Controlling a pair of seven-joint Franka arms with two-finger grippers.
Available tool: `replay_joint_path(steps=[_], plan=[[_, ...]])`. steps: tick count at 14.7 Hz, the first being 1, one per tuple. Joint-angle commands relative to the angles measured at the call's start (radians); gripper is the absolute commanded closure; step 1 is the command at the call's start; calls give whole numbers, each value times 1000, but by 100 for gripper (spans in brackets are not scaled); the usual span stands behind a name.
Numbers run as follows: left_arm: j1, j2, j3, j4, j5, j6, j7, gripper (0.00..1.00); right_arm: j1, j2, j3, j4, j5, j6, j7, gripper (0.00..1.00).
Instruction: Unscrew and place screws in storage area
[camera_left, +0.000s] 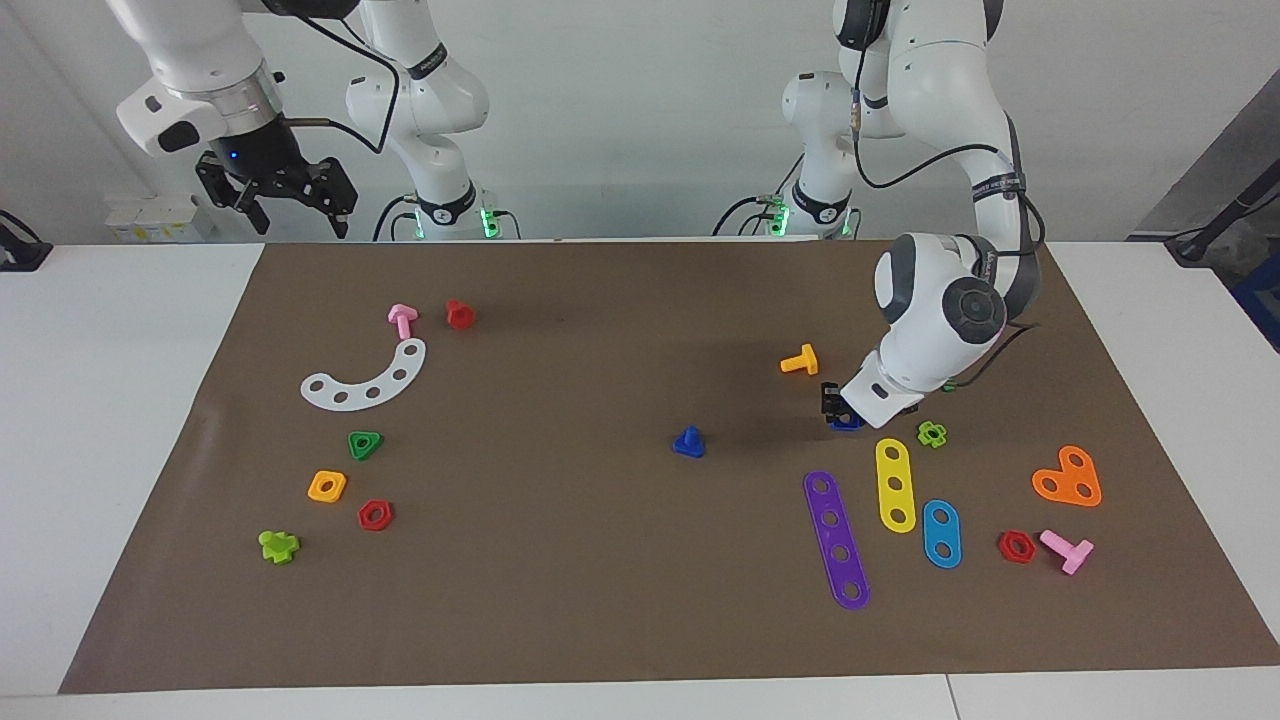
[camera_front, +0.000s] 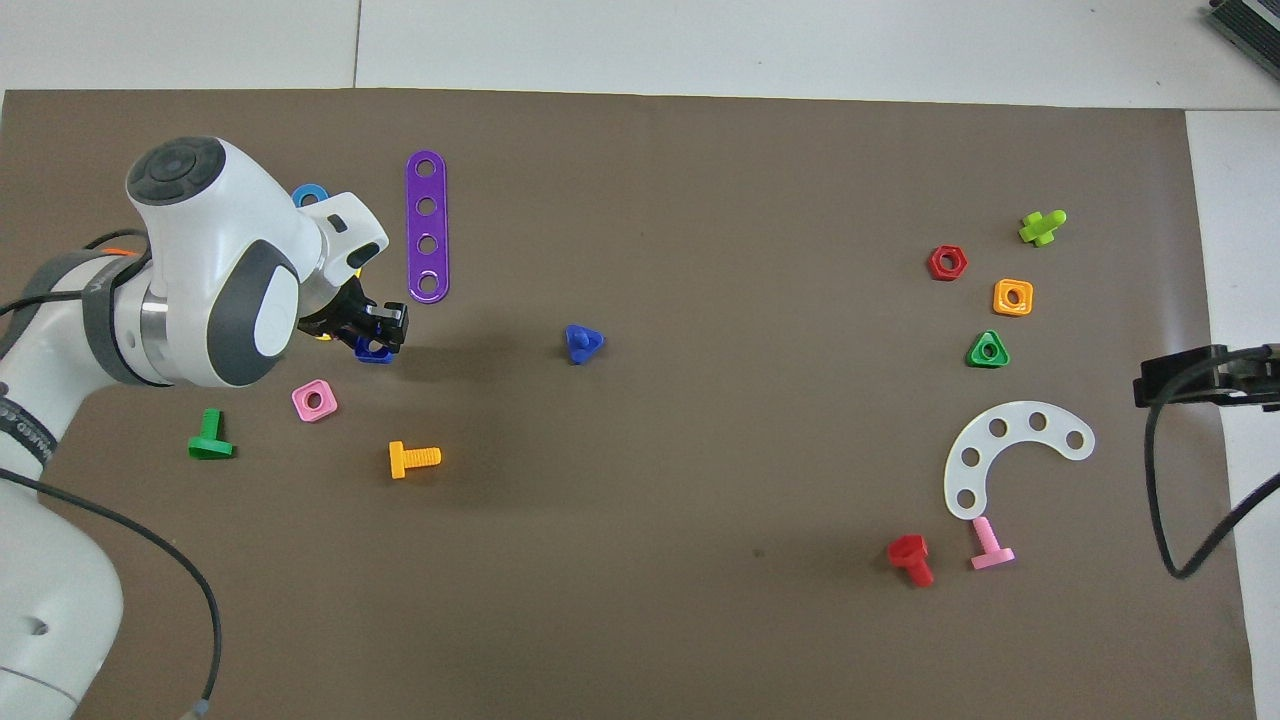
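Blue screw lies free; left gripper fingers clasp blue nut.

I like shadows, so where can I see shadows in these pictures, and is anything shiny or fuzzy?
Facing view: a soft dark shadow lies on the brown mat under the left gripper, reaching toward the blue screw. Overhead view: the same shadow spreads beside the gripper, and the left arm's white shell shows mild shine. Nothing looks fuzzy in either view.

A robotics lab: two white arms bolted at a white table with a brown mat
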Motion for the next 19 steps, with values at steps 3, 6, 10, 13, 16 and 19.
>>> replay_joint_path(steps=[3, 6, 10, 13, 16, 19], plan=[[-10, -56, -1, -75, -19, 59, -25, 0, -9, -11, 8, -11, -15, 13, 1, 0], [-6, -55, -1, -57, -18, 65, -25, 0, -9, -11, 8, -11, -15, 8, 1, 0], [54, -85, 30, 46, -8, -8, -16, 0, -1, -31, 8, -11, -12, 28, 7, 0], [94, -87, 33, 173, 94, -169, -10, 0, 2, 65, 13, 12, 97, 92, 65, 0], [99, -125, 39, 218, 142, -275, -10, 0, 141, 171, 57, 32, 93, 227, 284, 0], [99, -193, 39, 221, 154, -308, -10, 0, 363, 390, 57, 125, 36, 371, 614, 0]])
